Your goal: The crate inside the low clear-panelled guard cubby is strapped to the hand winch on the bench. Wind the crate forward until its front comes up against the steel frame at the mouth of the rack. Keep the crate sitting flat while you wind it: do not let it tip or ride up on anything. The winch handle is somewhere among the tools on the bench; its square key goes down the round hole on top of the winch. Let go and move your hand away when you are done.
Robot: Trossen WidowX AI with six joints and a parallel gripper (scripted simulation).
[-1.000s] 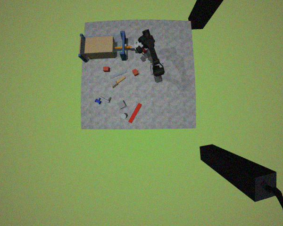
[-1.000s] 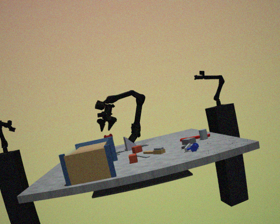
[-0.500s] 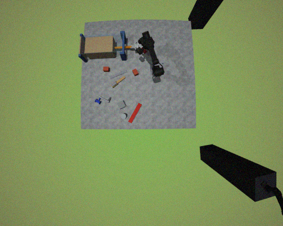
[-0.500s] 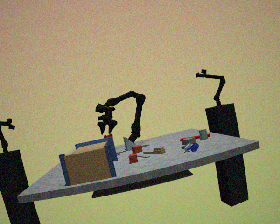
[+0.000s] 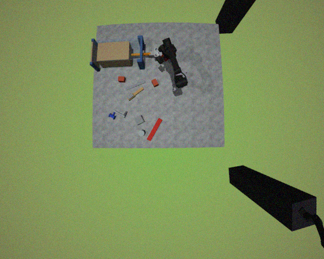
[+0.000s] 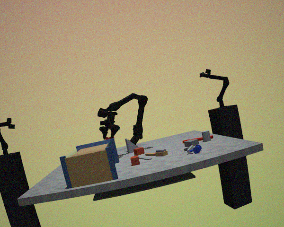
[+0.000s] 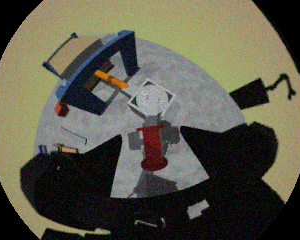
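The tan crate [image 5: 113,51] [image 6: 88,166] [image 7: 72,55] sits flat in the blue-framed cubby. The blue steel frame [image 5: 140,60] [image 6: 111,152] [image 7: 128,50] stands at the cubby's mouth. In the top view a narrow gap shows between the crate's front and the frame. An orange strap [image 5: 140,54] [image 7: 112,80] runs through the frame to the white winch [image 5: 156,52] [image 7: 150,99]. A red handle part [image 7: 153,150] [image 6: 108,138] with a grey crossbar sits at the winch. My gripper [image 5: 160,54] [image 6: 109,135] [image 7: 152,139] is open and empty, hanging just above it.
Two red blocks [image 5: 121,79] [image 5: 155,82], a thin rod [image 5: 135,85] and a wooden-handled tool [image 5: 136,93] lie mid-bench. A blue-knobbed tool [image 5: 112,115], a grey bracket [image 5: 140,120], a grey cylinder [image 5: 141,133] and a red bar [image 5: 154,129] lie nearer the front. A grey wedge [image 6: 129,145] stands by the arm's base.
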